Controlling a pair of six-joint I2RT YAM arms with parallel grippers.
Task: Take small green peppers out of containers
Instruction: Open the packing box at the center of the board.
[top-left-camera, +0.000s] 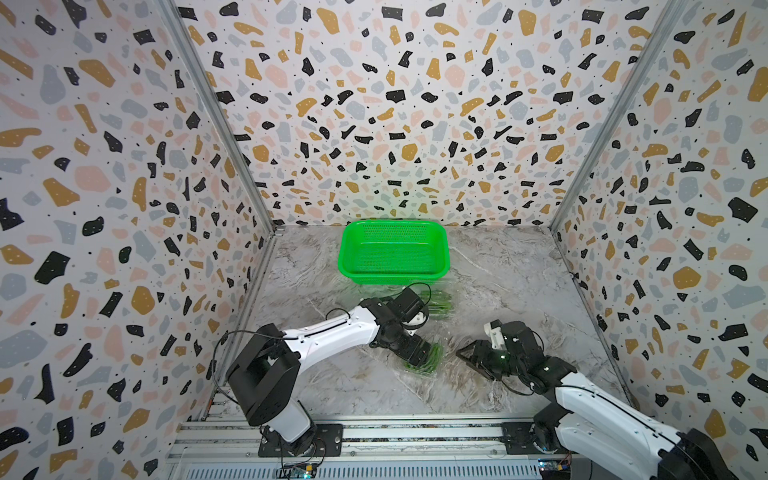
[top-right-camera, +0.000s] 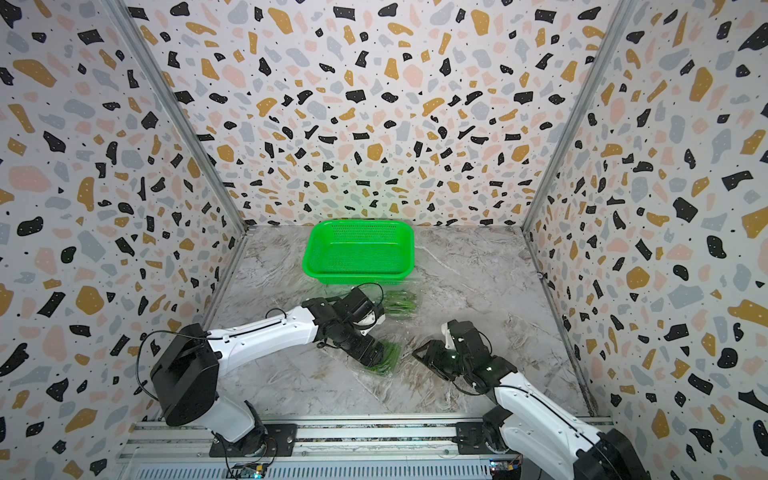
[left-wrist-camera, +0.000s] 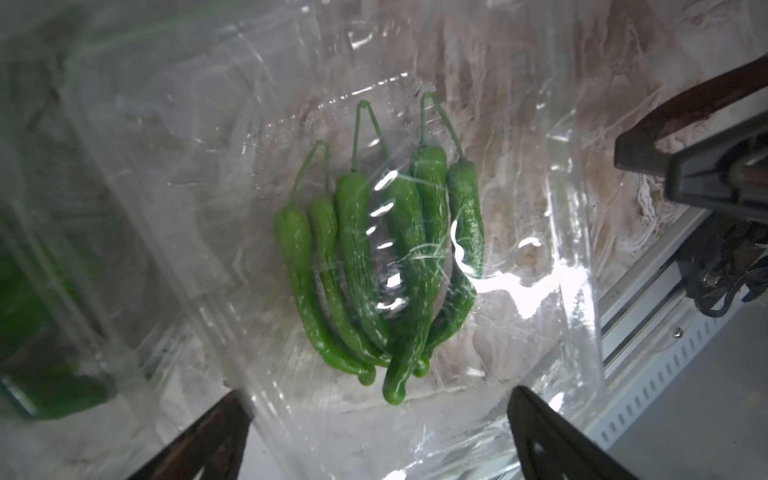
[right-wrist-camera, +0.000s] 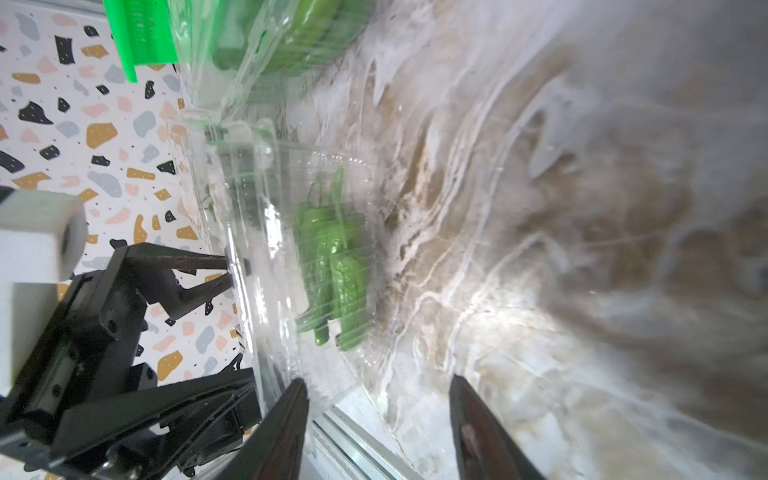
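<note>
Hovering open over the near clear pack on the table, left fingers are facing light, slick peppers bunched inside flimsy plastic, probably best pinched mid-body; right fingers are hanging open nearby.

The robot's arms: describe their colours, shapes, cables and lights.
Both the left arm and right arm have white shells, black joint housings and black cables looping outside. Green lights glow near the right wrist. The left end effector and right end effector have slim, dark, tapering fingers.
</note>
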